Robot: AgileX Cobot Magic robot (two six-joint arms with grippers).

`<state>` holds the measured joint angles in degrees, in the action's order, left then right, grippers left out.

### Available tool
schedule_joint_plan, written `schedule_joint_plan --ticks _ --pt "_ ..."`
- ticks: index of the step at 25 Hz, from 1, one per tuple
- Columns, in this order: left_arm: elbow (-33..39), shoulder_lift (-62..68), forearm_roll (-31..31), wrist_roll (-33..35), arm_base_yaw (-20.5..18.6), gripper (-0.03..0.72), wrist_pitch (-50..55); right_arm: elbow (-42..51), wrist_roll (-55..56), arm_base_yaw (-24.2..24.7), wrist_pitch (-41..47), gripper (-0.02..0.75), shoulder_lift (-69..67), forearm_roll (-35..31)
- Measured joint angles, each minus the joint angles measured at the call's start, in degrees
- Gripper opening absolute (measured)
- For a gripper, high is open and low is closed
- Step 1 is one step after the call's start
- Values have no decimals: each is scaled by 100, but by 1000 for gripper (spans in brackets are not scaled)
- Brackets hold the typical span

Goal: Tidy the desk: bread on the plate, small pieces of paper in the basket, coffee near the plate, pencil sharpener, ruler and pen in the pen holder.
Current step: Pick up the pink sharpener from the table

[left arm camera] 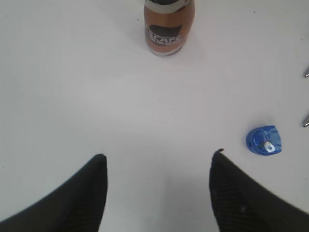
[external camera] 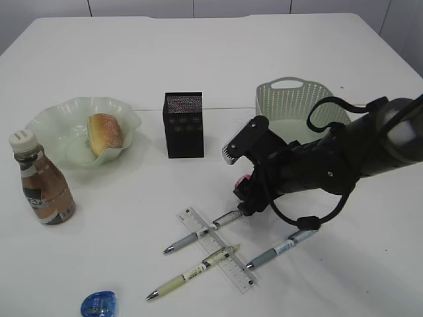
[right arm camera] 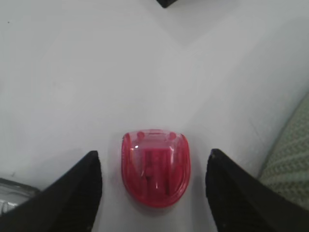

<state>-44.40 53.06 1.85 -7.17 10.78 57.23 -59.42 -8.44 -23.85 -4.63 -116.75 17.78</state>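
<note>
Red pencil sharpener (right arm camera: 155, 166) lined up for pickup, step just starting.

From the exterior view, you had the bread (external camera: 105, 133) on the plate (external camera: 49, 119), the coffee (external camera: 42, 185) near it, and the ruler (external camera: 215, 248) under pens on the table (external camera: 198, 53), with the right pincer (external camera: 243, 191) low beside them. In the left wrist view, your left pincer (left arm camera: 159, 166) stood apart, empty, over bare table near a blue sharpener (left arm camera: 263, 141). In the right wrist view, the right fingers (right arm camera: 87, 186) stood apart, straddling the red sharpener untouched; you likely needed to descend, clamp, then carry it to the pen holder (external camera: 183, 123).
</note>
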Motion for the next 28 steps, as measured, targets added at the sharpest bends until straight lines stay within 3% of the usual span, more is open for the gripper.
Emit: schedule_joint_plan --ticks 28 --pt "0 0 11 0 0 486 0 0 299 -150 13 494 -114 -11"
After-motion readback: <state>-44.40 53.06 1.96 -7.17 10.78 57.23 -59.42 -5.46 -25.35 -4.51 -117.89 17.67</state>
